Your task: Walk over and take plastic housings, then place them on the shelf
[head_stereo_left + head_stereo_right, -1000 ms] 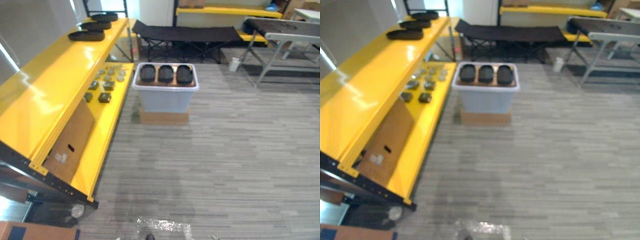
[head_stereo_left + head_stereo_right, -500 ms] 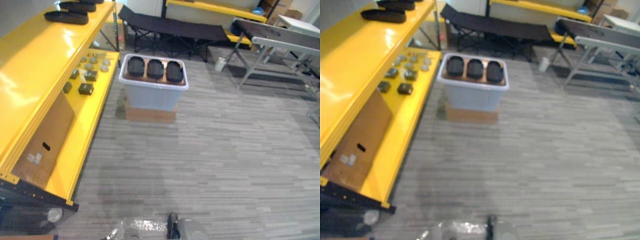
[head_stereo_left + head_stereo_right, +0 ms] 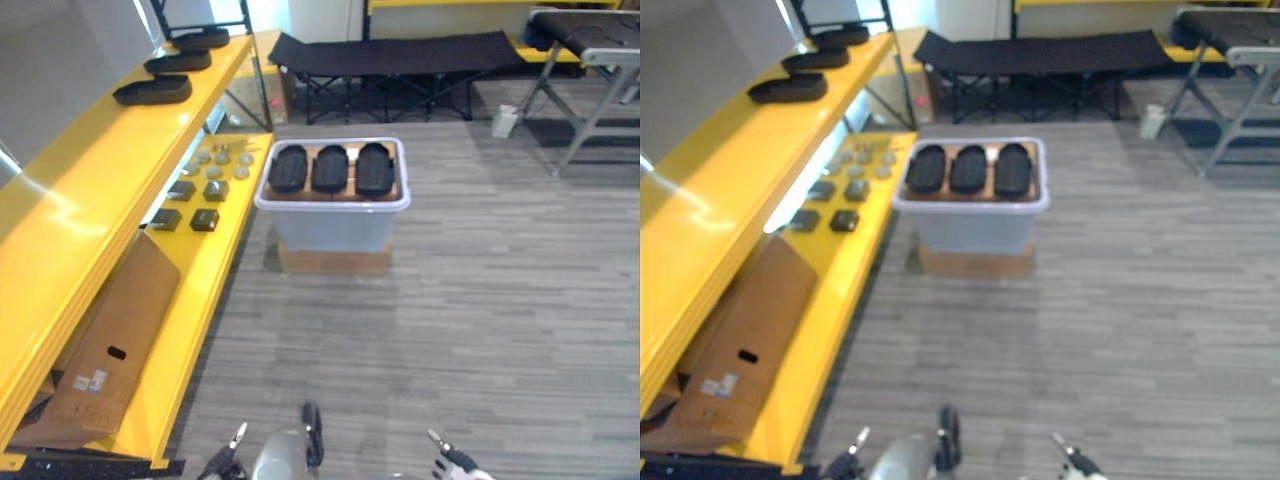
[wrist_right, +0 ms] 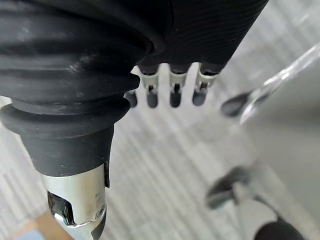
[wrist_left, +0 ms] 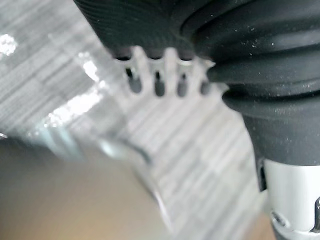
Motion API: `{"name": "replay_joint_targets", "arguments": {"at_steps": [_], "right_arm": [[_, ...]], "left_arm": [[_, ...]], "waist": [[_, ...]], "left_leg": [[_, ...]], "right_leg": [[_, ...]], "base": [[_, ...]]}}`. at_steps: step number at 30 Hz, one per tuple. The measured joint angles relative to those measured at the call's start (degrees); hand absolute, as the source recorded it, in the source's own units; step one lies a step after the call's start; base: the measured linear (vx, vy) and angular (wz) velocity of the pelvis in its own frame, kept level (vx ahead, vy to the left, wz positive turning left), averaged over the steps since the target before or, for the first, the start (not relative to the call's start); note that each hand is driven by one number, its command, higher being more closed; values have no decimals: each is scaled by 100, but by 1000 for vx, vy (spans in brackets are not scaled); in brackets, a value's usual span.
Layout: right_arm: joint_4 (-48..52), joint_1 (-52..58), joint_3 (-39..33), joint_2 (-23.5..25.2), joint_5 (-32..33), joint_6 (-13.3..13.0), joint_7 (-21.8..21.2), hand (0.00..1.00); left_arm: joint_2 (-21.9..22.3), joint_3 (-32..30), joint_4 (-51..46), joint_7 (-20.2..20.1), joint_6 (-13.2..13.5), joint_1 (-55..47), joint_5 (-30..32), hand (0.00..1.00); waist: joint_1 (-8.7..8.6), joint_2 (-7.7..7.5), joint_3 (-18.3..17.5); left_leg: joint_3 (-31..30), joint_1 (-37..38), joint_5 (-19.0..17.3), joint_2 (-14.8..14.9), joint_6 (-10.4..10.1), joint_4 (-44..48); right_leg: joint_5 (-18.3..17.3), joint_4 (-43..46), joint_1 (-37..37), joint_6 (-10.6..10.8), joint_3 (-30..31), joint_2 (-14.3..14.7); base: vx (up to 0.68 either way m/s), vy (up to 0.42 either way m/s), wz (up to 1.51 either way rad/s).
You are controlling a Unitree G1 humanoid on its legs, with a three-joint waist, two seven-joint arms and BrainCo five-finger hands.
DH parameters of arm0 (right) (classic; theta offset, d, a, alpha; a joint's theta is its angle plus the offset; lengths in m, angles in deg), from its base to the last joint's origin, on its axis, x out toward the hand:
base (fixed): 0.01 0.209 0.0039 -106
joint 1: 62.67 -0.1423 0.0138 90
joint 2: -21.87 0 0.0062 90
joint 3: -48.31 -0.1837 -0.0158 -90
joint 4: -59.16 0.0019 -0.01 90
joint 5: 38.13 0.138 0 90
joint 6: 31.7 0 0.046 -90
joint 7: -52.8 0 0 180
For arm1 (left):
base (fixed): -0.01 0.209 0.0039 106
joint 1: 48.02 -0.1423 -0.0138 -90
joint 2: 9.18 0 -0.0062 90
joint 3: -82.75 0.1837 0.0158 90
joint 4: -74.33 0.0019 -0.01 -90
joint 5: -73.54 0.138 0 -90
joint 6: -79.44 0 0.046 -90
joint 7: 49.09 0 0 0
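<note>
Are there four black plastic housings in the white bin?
No, just three black plastic housings lie side by side in the white bin.

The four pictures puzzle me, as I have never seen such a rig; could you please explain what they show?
This is a walking humanoid robot. Two pictures come from its head camera, looking down at the floor ahead; the other two come from cameras on its wrists. The left hand and right hand hang relaxed and hold nothing. Ahead, a pale bin on a cardboard box holds three black plastic housings. Three more housings lie on top of the yellow shelf.
</note>
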Motion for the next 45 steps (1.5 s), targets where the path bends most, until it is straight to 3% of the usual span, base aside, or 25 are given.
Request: {"name": "replay_joint_targets", "arguments": {"at_steps": [1, 2, 3, 4, 5, 6, 7, 9, 12, 13, 17, 22, 24, 26, 29, 31, 32, 37, 39, 45], "right_arm": [[1, -20, 4, 44, 18, 9, -4, 0], [-1, -65, 10, 63, 18, 13, -10, 0], [-33, -74, 23, 51, 18, 15, -6, 0], [-46, -114, 103, 54, 18, 18, -12, 0], [-55, -125, 118, 45, 18, 20, -14, 0], [-113, -141, 157, 105, -22, 42, -22, 0], [-139, -90, 101, 177, -109, 2, -28, 0], [-147, -92, 123, 131, -224, 0, -41, 0], [-139, -101, 145, 141, -270, -27, -13, 0], [-124, -115, 74, 139, -254, -27, -15, 0], [-64, -101, -14, 139, -270, -28, -16, 0], [-66, -50, -29, 189, -293, 87, 11, 0], [-60, -7, -162, 104, -283, 193, 89, 0], [-72, 49, -253, -4, -289, 260, 184, 0], [-162, 75, -291, -32, -298, 257, 256, 0], [-181, 84, -289, -50, -277, 233, 276, 0], [-147, 103, -288, -94, -258, 232, 332, 0], [-196, 302, -306, 178, -264, 208, 455, 0], [-214, 346, -306, 218, -309, 150, 412, 0], [-247, 403, -274, 216, 32, -14, 348, 0]], "left_arm": [[-81, -7, 1, -2, 3, -8, 66, 0], [-215, 20, 38, 2, 5, 27, 172, 0], [-258, 52, 82, 1, 25, 77, 210, 0], [-264, 66, 147, 12, 49, 110, 250, 0], [-268, 74, 152, 12, 50, 112, 269, 0], [-317, 168, 162, 19, 81, 124, 295, 0], [-405, 441, 165, 27, 170, 136, 311, 0], [-451, 607, 163, 29, 242, 186, 304, 0], [-444, 627, 146, 23, 300, 544, 110, 0], [-417, 626, 147, 18, 363, 761, 87, 0], [-281, 507, 131, 27, 382, 804, -69, 0], [-82, 483, 137, 86, 278, 697, -106, 0], [122, 276, 165, 127, 226, 653, -98, 0], [241, 252, 187, 172, 238, 608, -121, 0], [220, 394, 197, 168, 225, 620, -83, 0], [218, 397, 197, 165, 208, 629, -22, 0], [214, 403, 209, 170, 186, 631, 8, 0], [-207, 652, 366, 190, 142, 755, 377, 0], [-280, 856, 366, 195, 143, 781, 374, 0], [-369, 1264, 372, 186, 161, 788, 611, 0]], "waist": [[0, -139, 28], [-41, -387, 63], [-34, -469, 85], [-46, -446, 80], [-55, -440, 83], [-69, -440, 121], [-146, -428, 177], [-197, -375, 203], [-223, -356, 180], [-237, -334, 175], [-270, -301, 148], [-298, -308, -55], [-315, -40, -177], [-263, 144, -203], [-276, 163, -214], [-284, 177, -218], [-299, 191, -227], [-346, -390, -367], [-362, -465, -376], [-370, -432, -376]], "left_leg": [[84, 29, -22, -93, 30, 29], [124, 16, -160, -281, 238, 155], [173, 30, -238, -374, 466, 168], [204, 109, -305, -378, 595, 107], [210, 152, -319, -378, 616, 70], [168, 464, -351, -420, 658, -167], [79, 936, -409, -458, 638, -364], [61, 1349, -498, -450, 597, -491], [-58, 1677, -675, -408, 497, -637], [-105, 1732, -759, -360, 506, -648], [-104, 1987, -1081, -178, 326, -543], [-385, 1988, -1698, -98, -39, 72], [-387, 1461, -1977, 332, -347, 1462], [-274, 1242, -1990, 591, -375, 2026], [-206, 1216, -1904, 639, -479, 1191], [-100, 1193, -1460, 688, -484, 423], [-80, 1197, -861, 702, -335, 208], [79, 1633, -436, 136, -129, -1007], [104, 1727, -359, 12, -78, -1214], [79, 1905, -346, -156, -60, -1438]], "right_leg": [[-159, 86, -25, -27, 54, -99], [-280, 315, -64, -73, 63, -299], [-331, 811, -280, -130, 95, -387], [-224, 1734, -709, 77, 142, -454], [-167, 1989, -837, 172, 143, -478], [103, 3139, -1313, 693, 152, -603], [-63, 3767, -1535, 665, -20, -778], [-237, 3547, -1628, 648, -241, -875], [-251, 2173, -1889, 665, -287, -845], [-51, 1566, -2183, 687, -224, -848], [753, 982, -2481, 565, -229, -712], [1070, 745, -2257, 253, -304, -446], [1132, 540, -1879, 106, -559, -206], [1113, 226, -1424, 69, -666, -89], [1092, -97, -959, 55, -779, -205], [1034, -173, -915, 147, -779, -250], [969, -149, -914, 243, -747, -259], [887, -139, -1053, 482, -714, -724], [902, -185, -1042, 526, -709, -775], [951, -258, -923, 597, -735, -895]], "base": [[383, 167, 8], [357, 146, 12], [430, 189, 8], [282, 132, -8], [299, 153, -5], [363, 187, 15], [363, 187, 18], [364, 122, 15], [261, 25, 18], [250, -33, 16], [248, -65, -1], [384, -232, 25], [371, -289, 47], [293, -182, 34], [205, -97, 13], [137, 32, -11], [95, 108, -9], [100, 113, 1], [142, 83, 1], [114, 66, 3]]}}
